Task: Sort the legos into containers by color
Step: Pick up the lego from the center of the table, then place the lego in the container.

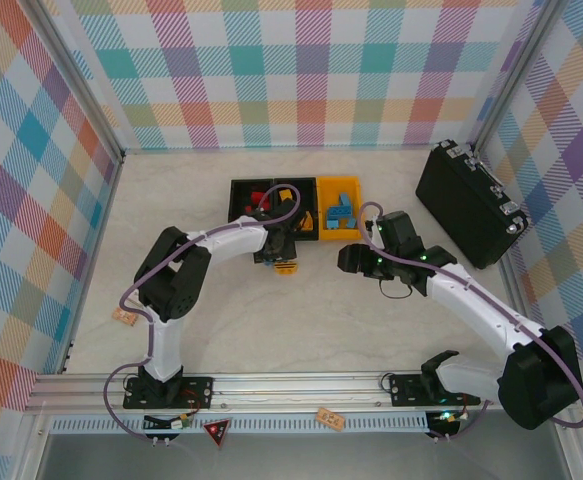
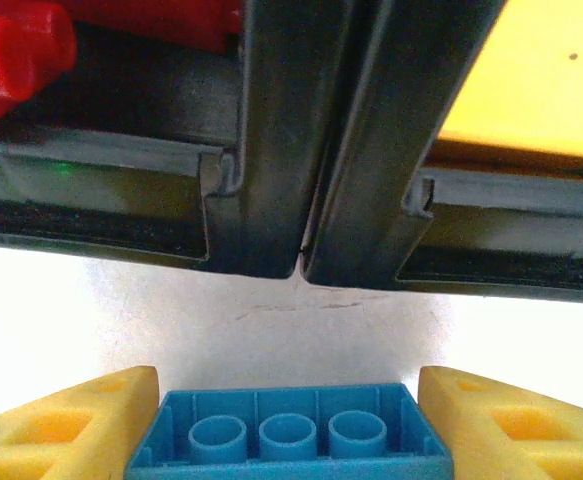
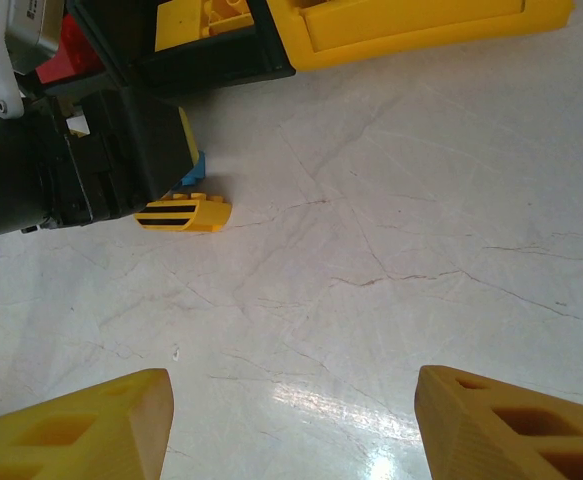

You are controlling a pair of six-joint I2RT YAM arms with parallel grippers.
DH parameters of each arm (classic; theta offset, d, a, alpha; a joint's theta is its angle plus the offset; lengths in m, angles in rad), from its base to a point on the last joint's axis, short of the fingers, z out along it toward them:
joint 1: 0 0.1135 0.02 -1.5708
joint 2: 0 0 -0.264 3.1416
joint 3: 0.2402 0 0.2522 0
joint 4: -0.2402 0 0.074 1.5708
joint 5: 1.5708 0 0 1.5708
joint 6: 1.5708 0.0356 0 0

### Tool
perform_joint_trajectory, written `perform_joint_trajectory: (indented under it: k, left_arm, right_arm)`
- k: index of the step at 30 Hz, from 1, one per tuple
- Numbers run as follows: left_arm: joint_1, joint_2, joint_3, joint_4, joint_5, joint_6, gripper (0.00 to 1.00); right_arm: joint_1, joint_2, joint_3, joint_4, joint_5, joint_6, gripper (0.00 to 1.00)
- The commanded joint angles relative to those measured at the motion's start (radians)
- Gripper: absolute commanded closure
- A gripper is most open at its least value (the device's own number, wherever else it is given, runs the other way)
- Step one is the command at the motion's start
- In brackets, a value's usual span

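A blue lego (image 2: 287,437) lies studs-down on the table between the yellow fingers of my left gripper (image 2: 287,392), which press its two ends. This gripper (image 1: 283,262) sits just in front of the seam between the two black containers (image 2: 271,150). The left black one (image 1: 249,198) holds red legos (image 2: 11,50); the middle one holds yellow legos (image 3: 221,12). The yellow-orange container (image 1: 339,222) holds blue legos (image 1: 341,210). My right gripper (image 3: 291,385) hangs open over bare table, to the right of the left gripper (image 3: 183,213).
A large black hard case (image 1: 471,200) stands at the back right. A pale-orange tag (image 1: 124,316) lies near the left wall, and another (image 1: 329,417) rests on the front rail. Plaid walls close in the table on three sides.
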State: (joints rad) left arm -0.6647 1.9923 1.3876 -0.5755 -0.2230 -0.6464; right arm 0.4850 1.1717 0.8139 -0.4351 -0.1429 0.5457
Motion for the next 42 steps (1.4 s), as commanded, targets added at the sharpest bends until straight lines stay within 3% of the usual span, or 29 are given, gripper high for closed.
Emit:
perform_joint_trajectory:
  k: [1,10,24,33,42]
  left_arm:
    - [0.001,-0.055,0.05,-0.048,0.031,0.029,0.47]
    - [-0.039,-0.035,0.295,-0.131,0.078,0.104,0.5]
    - [-0.052,0.32,0.867,-0.175,0.107,0.205,0.51]
    - [-0.049,0.501,1.096,-0.162,0.089,0.268,0.5]
    - [-0.035,0.584,1.191,-0.126,0.093,0.283,0.49]
  right_arm:
    - [0.003,-0.021,0.005,0.001,0.02,0.013,0.35]
    - [-0.021,-0.045,0.003,-0.008,0.052,0.024,0.35]
    - [-0.069,-0.2,-0.073,-0.07,0.082,0.057,0.35]
    - [-0.073,-0.224,-0.088,-0.083,0.086,0.072,0.35]
    - [-0.074,-0.234,-0.087,-0.089,0.091,0.074,0.35]
